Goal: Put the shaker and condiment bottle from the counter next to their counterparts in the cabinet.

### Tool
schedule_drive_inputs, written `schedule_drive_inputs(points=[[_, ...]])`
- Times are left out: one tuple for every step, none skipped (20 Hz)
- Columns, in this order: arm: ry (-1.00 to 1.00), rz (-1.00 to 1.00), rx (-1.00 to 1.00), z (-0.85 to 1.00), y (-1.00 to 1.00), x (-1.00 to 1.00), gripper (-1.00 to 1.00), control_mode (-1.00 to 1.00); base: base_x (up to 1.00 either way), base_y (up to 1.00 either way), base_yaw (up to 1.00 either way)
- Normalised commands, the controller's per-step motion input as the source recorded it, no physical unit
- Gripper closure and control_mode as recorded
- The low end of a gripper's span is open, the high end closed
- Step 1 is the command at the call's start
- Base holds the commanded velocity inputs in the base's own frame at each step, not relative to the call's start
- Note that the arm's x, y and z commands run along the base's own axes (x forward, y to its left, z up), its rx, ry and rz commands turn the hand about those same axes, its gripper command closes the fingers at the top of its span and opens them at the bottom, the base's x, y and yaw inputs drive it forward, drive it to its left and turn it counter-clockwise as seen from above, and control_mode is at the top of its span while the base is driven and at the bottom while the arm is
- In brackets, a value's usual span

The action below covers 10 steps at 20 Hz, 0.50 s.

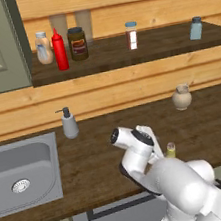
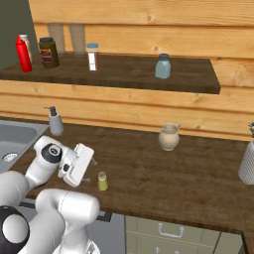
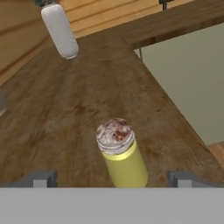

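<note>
The yellow-green shaker [image 3: 120, 153] [image 1: 170, 149] [image 2: 102, 181] stands upright on the dark wooden counter [image 1: 100, 159] near its front edge. My gripper [image 3: 113, 178] [image 2: 91, 171] is open just to the shaker's left, its fingertips [image 3: 41, 178] spread wide to either side of the shaker and not touching it. The red condiment bottle [image 1: 60, 49] [image 2: 23, 53] stands on the cabinet shelf [image 1: 124, 54] right beside the peach bottle [image 1: 43, 48]. The pale blue shaker [image 1: 196, 28] [image 2: 162, 66] stands at the shelf's right end.
A steel sink [image 1: 21, 172] and a grey soap dispenser [image 1: 69, 123] are to the left. A tan pot [image 2: 168, 137] sits at the back of the counter and a white textured vase [image 2: 246, 163] at the far right. A dark jar [image 1: 77, 44] and a spice jar [image 1: 131, 35] share the shelf.
</note>
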Motion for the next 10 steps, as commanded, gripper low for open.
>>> schedule_drive_inputs(points=[[0.02, 0.0, 0.03, -0.19, -0.28, 0.0, -1.0, -1.0, 0.0, 0.0, 0.0], [0.01, 0.0, 0.03, -0.17, -0.31, 0.0, -1.0, -1.0, 0.0, 0.0, 0.0], [0.02, 0.0, 0.02, -0.21, -0.23, 0.0, -1.0, -1.0, 0.0, 0.0, 0.0], [0.03, 0.0, 0.05, -0.19, -0.24, 0.0, -1.0, -1.0, 0.0, 0.0, 0.0], [0.02, 0.0, 0.05, -0.17, -0.24, 0.0, -1.0, -1.0, 0.0, 0.0, 0.0], [0.05, 0.0, 0.05, -0.12, -0.21, 0.0, -1.0, -1.0, 0.0, 0.0, 0.0], [0.06, 0.0, 0.04, -0.16, -0.16, 0.0, -1.0, -1.0, 0.0, 0.0, 0.0], [0.1, 0.0, 0.05, -0.16, -0.18, 0.0, -1.0, -1.0, 0.0, 0.0, 0.0], [0.12, 0.0, 0.06, -0.19, -0.19, 0.0, -1.0, -1.0, 0.0, 0.0, 0.0], [0.12, 0.0, 0.07, -0.15, -0.24, 0.0, -1.0, -1.0, 0.0, 0.0, 0.0]])
